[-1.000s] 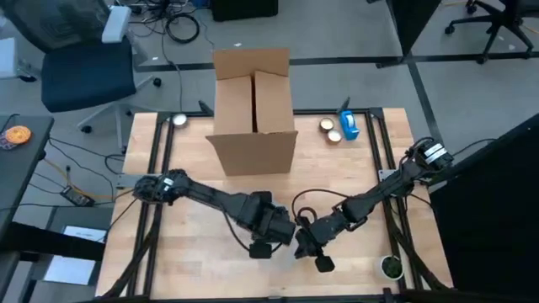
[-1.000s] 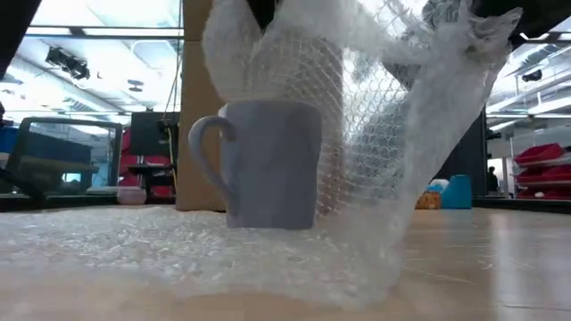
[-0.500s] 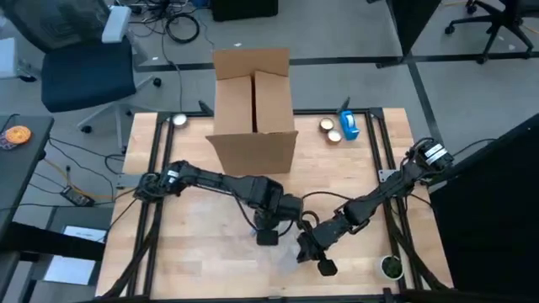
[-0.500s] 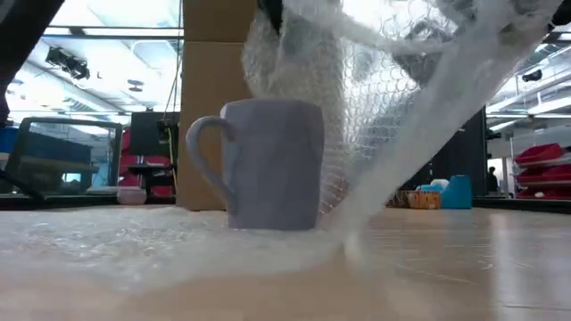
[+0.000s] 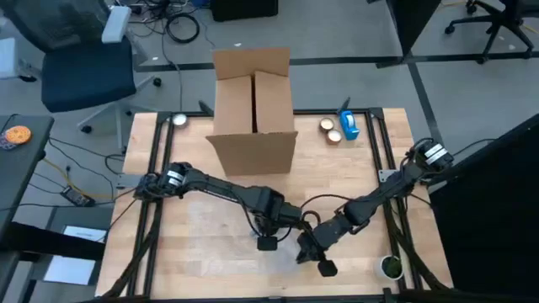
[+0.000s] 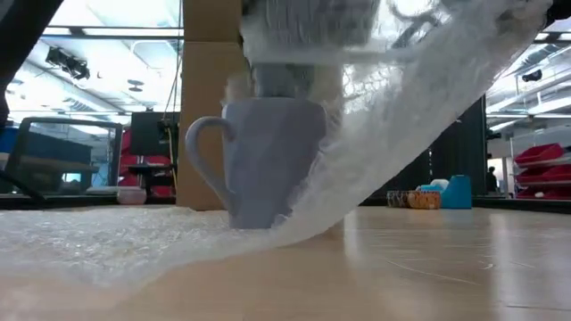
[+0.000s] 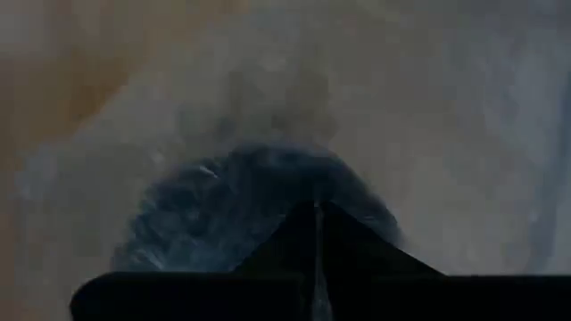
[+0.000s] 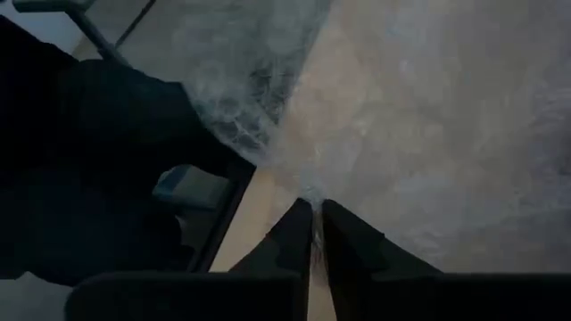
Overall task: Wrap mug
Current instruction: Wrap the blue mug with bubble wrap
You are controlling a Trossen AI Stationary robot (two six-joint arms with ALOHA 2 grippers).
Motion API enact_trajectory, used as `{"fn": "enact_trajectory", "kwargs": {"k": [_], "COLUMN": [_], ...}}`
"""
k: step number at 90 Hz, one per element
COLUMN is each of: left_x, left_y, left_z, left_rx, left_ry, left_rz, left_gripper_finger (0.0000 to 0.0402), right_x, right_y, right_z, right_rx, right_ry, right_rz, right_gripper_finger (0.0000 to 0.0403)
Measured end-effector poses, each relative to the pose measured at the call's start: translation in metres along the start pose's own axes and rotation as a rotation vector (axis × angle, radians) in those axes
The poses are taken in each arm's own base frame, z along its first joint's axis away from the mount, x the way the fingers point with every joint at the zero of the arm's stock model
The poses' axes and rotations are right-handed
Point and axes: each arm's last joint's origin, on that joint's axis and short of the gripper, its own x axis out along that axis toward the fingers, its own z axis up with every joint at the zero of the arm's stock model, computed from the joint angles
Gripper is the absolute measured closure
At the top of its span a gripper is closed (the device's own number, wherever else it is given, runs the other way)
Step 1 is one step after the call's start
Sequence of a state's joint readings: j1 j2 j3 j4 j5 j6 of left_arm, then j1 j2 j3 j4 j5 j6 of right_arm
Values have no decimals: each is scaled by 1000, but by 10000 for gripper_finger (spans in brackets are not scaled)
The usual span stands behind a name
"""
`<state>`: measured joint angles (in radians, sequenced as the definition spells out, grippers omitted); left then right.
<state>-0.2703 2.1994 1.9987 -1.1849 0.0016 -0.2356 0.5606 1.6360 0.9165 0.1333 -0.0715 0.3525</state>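
Mug (image 6: 272,160) stands upright on the tabletop (image 5: 202,252), bubble wrap (image 6: 384,116) draped over its top. Left gripper (image 5: 286,220) and right gripper (image 5: 305,244) both clenched on the wrap. Mid-fold; next likely pull the sheet down around the far side.

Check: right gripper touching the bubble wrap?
Touching. The right wrist view shows the right gripper with its fingers pinched shut on a fold of the bubble wrap, the sheet running straight out from the tips.
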Motion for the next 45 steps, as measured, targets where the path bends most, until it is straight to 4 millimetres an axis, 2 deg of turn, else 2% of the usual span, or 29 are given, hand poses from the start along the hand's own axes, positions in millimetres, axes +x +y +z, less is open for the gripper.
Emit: {"fn": "enact_trajectory", "kwargs": {"k": [9, 27, 45], "left_x": [4, 20, 15], "left_y": [1, -2, -12], "left_z": [1, 1, -1], "left_rx": [16, 22, 39], "left_ry": [-23, -60, -67], "left_rz": [42, 19, -32], "left_gripper_finger": [401, 400, 369], "right_x": [0, -1, -2], "right_y": [-2, -10, -15], "right_z": [1, 4, 5], "right_rx": [10, 22, 23], "right_ry": [-2, -9, -9], "right_rz": [-4, -19, -25], "right_gripper_finger": [403, 403, 403]}}
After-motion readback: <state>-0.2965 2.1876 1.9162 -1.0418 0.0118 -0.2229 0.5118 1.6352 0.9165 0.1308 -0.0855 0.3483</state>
